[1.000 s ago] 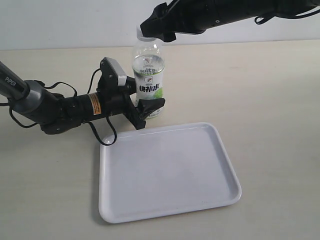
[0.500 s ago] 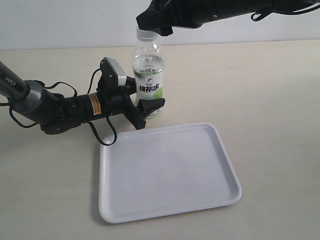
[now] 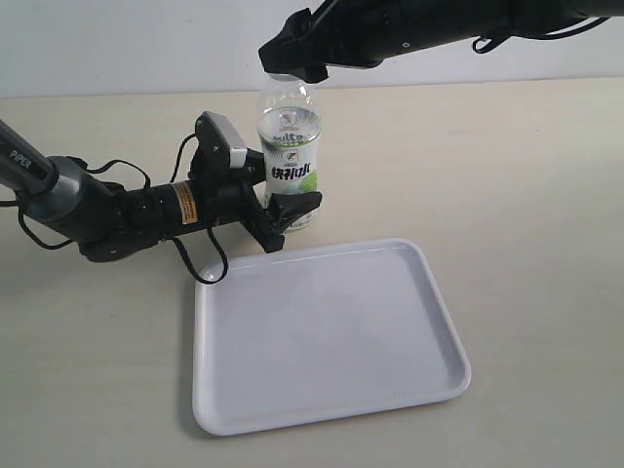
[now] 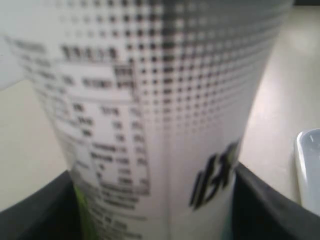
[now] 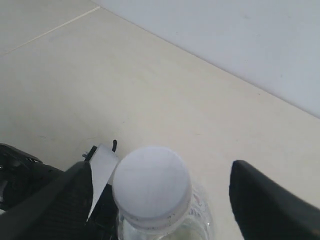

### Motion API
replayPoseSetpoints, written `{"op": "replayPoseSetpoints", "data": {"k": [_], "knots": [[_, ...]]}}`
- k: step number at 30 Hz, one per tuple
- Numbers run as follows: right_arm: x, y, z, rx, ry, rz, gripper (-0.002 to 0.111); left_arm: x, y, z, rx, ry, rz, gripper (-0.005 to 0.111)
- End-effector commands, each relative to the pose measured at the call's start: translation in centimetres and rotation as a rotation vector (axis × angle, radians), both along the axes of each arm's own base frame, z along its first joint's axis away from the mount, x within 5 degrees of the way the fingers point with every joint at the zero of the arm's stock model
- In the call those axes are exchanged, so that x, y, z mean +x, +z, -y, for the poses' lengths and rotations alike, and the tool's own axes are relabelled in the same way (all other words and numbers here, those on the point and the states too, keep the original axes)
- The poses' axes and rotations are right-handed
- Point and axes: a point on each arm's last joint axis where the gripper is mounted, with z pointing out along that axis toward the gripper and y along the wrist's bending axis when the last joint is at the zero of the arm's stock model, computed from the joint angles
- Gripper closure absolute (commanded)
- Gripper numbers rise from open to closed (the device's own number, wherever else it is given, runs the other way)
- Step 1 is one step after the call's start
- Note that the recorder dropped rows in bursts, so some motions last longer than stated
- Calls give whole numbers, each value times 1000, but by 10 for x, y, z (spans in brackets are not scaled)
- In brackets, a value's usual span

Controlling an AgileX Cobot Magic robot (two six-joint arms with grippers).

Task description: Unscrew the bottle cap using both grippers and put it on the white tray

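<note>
The clear bottle (image 3: 289, 146) with its white and green label stands upright just behind the white tray (image 3: 429, 283). My left gripper (image 3: 288, 213) is shut on its lower body; in the left wrist view the blurred label (image 4: 150, 110) fills the space between the two black fingers (image 4: 265, 205). My right gripper (image 3: 288, 60) hovers over the bottle's top and hides the cap in the exterior view. In the right wrist view the white bottle cap (image 5: 151, 182) sits on the bottle between the wide-apart fingers (image 5: 260, 200), touching neither. My right gripper (image 5: 161, 192) is open.
The left arm (image 3: 107, 210) lies low across the beige table with looping black cables beside it. The right arm (image 3: 439, 24) reaches in from the upper right above the table. A corner of the tray (image 4: 310, 165) shows in the left wrist view.
My right gripper has shifted a little to the left and now covers the cap in the exterior view. The left gripper and the bottle have not moved.
</note>
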Motion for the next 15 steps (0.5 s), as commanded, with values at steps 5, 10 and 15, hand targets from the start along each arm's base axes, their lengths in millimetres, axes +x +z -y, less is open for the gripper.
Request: {"op": "replayPoseSetpoints", "data": {"k": [5,10,15], "knots": [[0,2,-1,8,7,7,42,1,3,2,9,6,5,107],[1,2,-1,7,7,5,48,1,3,2,9,6,5,107],[1,2,-1,7,7,5,64,1,3,2,9,6,5,107]]}}
